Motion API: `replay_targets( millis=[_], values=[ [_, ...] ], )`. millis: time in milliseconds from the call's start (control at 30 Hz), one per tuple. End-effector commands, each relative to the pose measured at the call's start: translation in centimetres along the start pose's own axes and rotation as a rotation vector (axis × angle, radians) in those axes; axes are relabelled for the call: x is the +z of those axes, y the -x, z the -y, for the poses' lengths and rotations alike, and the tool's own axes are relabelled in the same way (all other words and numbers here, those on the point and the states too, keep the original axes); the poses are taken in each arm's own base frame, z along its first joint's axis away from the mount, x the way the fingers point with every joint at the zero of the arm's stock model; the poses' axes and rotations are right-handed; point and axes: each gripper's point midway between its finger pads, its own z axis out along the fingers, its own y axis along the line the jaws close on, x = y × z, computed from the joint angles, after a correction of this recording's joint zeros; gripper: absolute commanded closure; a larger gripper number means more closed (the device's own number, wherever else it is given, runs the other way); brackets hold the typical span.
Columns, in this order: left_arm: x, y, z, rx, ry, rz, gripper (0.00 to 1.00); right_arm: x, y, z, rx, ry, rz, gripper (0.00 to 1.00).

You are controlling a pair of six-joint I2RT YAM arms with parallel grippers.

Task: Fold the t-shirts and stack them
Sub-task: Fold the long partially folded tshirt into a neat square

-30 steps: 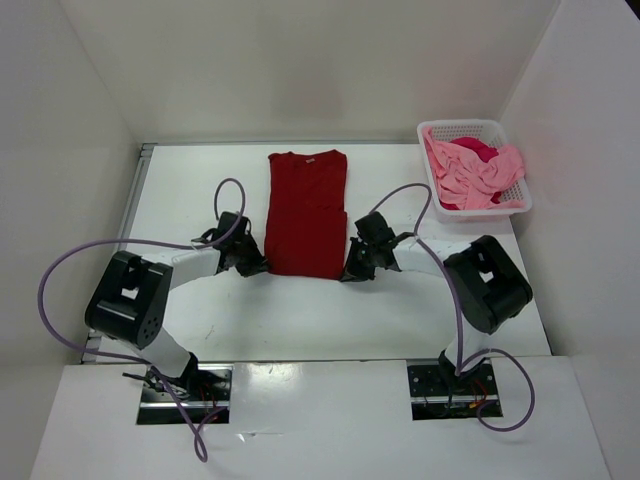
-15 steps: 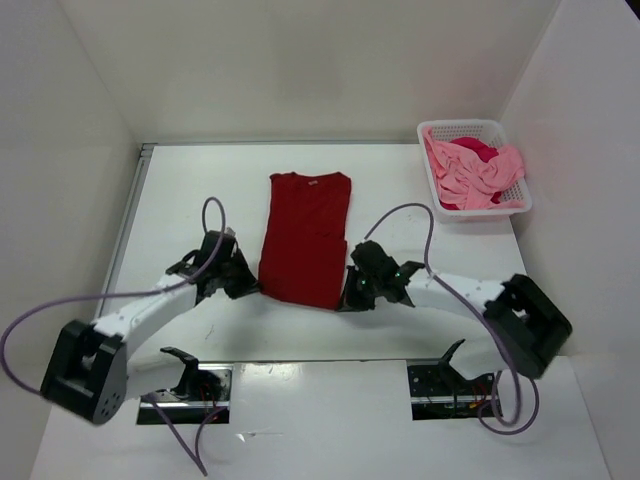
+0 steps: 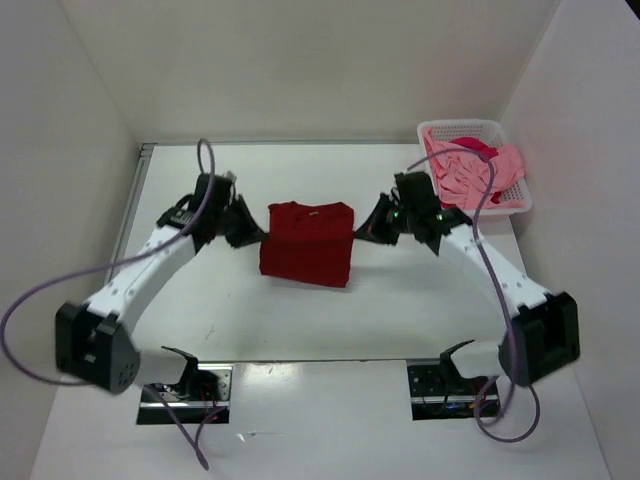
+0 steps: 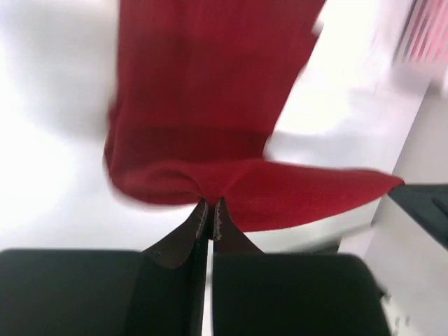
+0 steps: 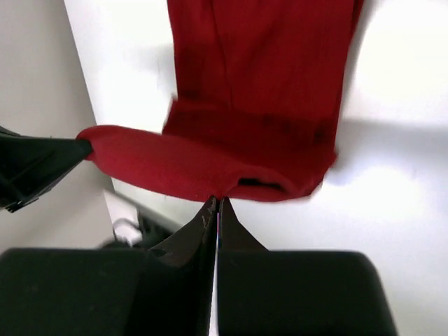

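Red tee [image 3: 307,245] lay mid-worktop [image 3: 300,320], sleeves and sides tucked in, lower half being doubled up toward the collar end. L pincer [image 4: 210,213] was pinched tight on the hem corner on its side and R pincer [image 5: 214,208] likewise on the other corner, w/ the hem edge slung between them high above the worktop. My read: 1st shirt's last fold still mid-swing, not yet released or smoothed. Left to do: light pink tee [image 3: 465,178] and magenta tee [image 3: 482,150], both bunched unfolded in the white basket [image 3: 460,124] at far right. No stack begun.
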Motion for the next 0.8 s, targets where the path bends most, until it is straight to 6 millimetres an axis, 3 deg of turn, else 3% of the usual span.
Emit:
replay_targets(
  millis=[0, 33, 67, 100, 133, 167, 233, 267, 300, 367, 467, 600, 667, 700, 767],
  values=[
    [4.7, 7.5, 0.8, 0.099, 0.047, 0.117, 1.00, 2.3, 7.0, 0.9, -0.099, -0.045, 0.060, 1.00],
    [4.8, 10.3, 2.8, 0.113, 0.015, 0.164, 1.00, 2.5, 9.9, -0.8, -0.139, -0.018, 0.107, 1.00],
    [7.7, 11.1, 1.6, 0.123, 0.077, 0.144, 1.00, 3.4, 11.3, -0.5, -0.144, -0.040, 0.118, 1.00],
    [8.7, 12.3, 1.5, 0.125, 0.095, 0.154, 1.00, 6.1, 12.3, 1.3, -0.127, -0.093, 0.091, 1.00],
    [9.7, 13.4, 1.3, 0.115, 0.111, 0.161, 1.00, 6.6, 14.4, -0.3, -0.162, -0.069, 0.120, 1.00],
    [11.7, 14.4, 1.3, 0.126, 0.122, 0.149, 1.00, 9.1, 14.8, 1.8, -0.132, -0.121, 0.082, 1.00],
    [13.4, 16.0, 0.6, 0.119, 0.137, 0.153, 0.98, 10.5, 17.0, 2.5, -0.134, -0.150, 0.111, 1.00],
    [14.9, 16.4, 0.3, 0.117, 0.146, 0.142, 0.98, 11.4, 17.1, 3.0, -0.129, -0.159, 0.100, 1.00],
    [15.6, 16.6, -0.1, 0.115, 0.163, 0.143, 0.97, 13.0, 17.2, 5.0, -0.103, -0.191, 0.075, 1.00],
    [17.1, 16.8, -0.9, 0.094, 0.167, 0.127, 0.94, 13.8, 18.0, 5.5, -0.103, -0.191, 0.072, 1.00],
    [17.5, 18.2, -0.9, 0.074, 0.147, 0.154, 0.84, 14.7, 18.5, 5.9, -0.101, -0.201, 0.074, 0.96],
    [15.1, 20.6, 2.9, 0.075, 0.028, 0.225, 0.72, 14.0, 19.9, 4.4, -0.115, -0.186, 0.108, 0.83],
    [13.4, 21.2, 4.5, 0.087, -0.015, 0.247, 0.72, 12.6, 20.2, 3.0, -0.125, -0.160, 0.124, 0.72],
    [13.1, 20.5, 4.6, 0.088, -0.030, 0.229, 0.72, 12.5, 19.1, 2.8, -0.132, -0.159, 0.108, 0.61],
    [11.4, 19.9, 5.6, 0.099, -0.066, 0.258, 0.72, 11.2, 17.7, 0.9, -0.165, -0.127, 0.115, 0.52]
  ],
)
